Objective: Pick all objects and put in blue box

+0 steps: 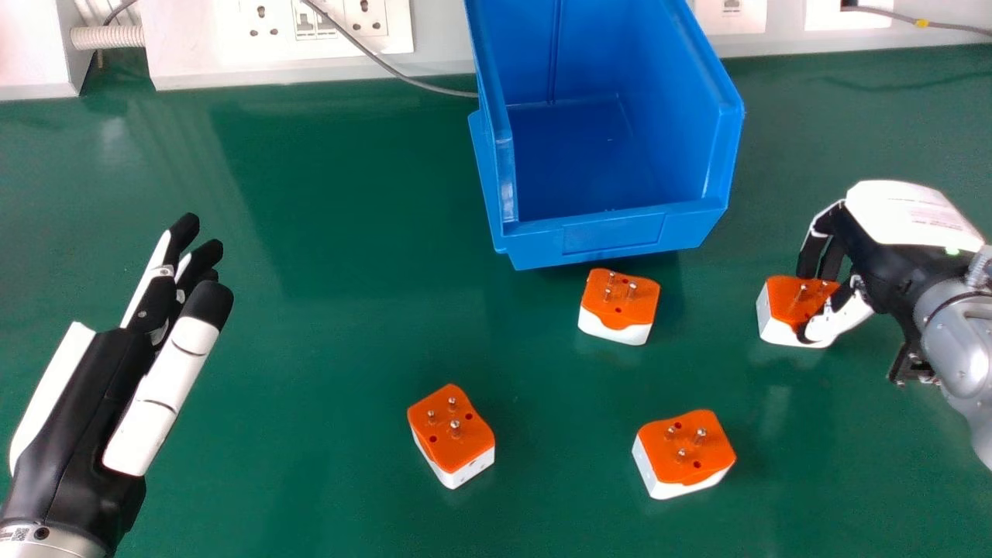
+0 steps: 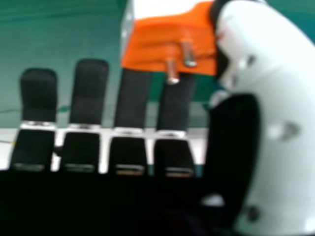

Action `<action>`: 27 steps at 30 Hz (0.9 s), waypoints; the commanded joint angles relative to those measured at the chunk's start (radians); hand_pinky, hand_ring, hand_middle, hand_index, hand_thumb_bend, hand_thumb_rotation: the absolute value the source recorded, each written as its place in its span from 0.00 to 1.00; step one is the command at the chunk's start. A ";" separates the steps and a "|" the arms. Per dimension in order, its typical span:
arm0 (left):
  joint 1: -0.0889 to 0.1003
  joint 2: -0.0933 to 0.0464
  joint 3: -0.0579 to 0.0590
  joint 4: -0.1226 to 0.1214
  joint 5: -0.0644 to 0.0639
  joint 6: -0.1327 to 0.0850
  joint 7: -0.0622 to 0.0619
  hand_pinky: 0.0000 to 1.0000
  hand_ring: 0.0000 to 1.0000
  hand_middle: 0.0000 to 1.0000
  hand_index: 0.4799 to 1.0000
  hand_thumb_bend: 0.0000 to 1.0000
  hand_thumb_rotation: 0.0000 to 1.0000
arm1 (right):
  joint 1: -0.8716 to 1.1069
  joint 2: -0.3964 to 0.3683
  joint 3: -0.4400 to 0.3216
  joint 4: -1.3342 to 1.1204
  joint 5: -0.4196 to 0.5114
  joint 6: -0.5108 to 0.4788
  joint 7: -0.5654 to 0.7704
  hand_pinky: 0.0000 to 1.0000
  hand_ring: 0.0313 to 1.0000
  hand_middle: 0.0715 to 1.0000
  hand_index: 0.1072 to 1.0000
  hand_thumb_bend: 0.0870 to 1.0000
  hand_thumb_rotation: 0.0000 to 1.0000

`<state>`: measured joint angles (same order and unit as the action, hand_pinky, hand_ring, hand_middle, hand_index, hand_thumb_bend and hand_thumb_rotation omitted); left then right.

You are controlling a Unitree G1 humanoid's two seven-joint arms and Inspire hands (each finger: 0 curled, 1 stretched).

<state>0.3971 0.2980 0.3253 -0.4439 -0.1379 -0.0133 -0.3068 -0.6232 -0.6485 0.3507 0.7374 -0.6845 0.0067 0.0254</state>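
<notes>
At the right of the head view, my right hand (image 1: pixel 891 232) has its fingers and thumb curled round an orange and white plug adapter (image 1: pixel 790 302) at table level. In the right hand view the adapter (image 2: pixel 167 42) lies between the thumb and the fingers of my right hand (image 2: pixel 130 103). Three more adapters rest pins up: one (image 1: pixel 620 298) close in front of the blue box (image 1: pixel 616 232), one (image 1: pixel 449 430) front centre, one (image 1: pixel 683 449) front right. My left hand (image 1: pixel 116 387) is open at the left, away from them. The box's visible floor is bare.
The green table (image 1: pixel 325 325) carries everything. Along its back edge run white panels with sockets (image 1: pixel 333 23), and a grey cable (image 1: pixel 403 76) reaches to the box's left side. The box's raised side walls stand between the right hand and its interior.
</notes>
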 commanded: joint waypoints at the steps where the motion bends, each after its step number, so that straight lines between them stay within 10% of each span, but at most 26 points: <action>1: -0.001 0.006 0.002 -0.014 -0.003 -0.024 -0.002 0.94 0.98 0.98 1.00 0.74 0.95 | -0.015 -0.030 -0.007 -0.014 -0.014 0.000 -0.010 0.36 0.43 0.51 0.45 0.44 0.00; 27: 0.011 0.006 0.001 -0.047 -0.006 -0.010 -0.002 0.94 0.98 0.98 1.00 0.74 0.94 | 0.003 0.013 -0.018 -0.037 0.036 0.100 0.106 0.35 0.42 0.50 0.46 0.44 0.00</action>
<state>0.4047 0.2981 0.3237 -0.4581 -0.1385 -0.0129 -0.3073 -0.6237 -0.6359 0.3462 0.7175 -0.6602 0.0919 0.1146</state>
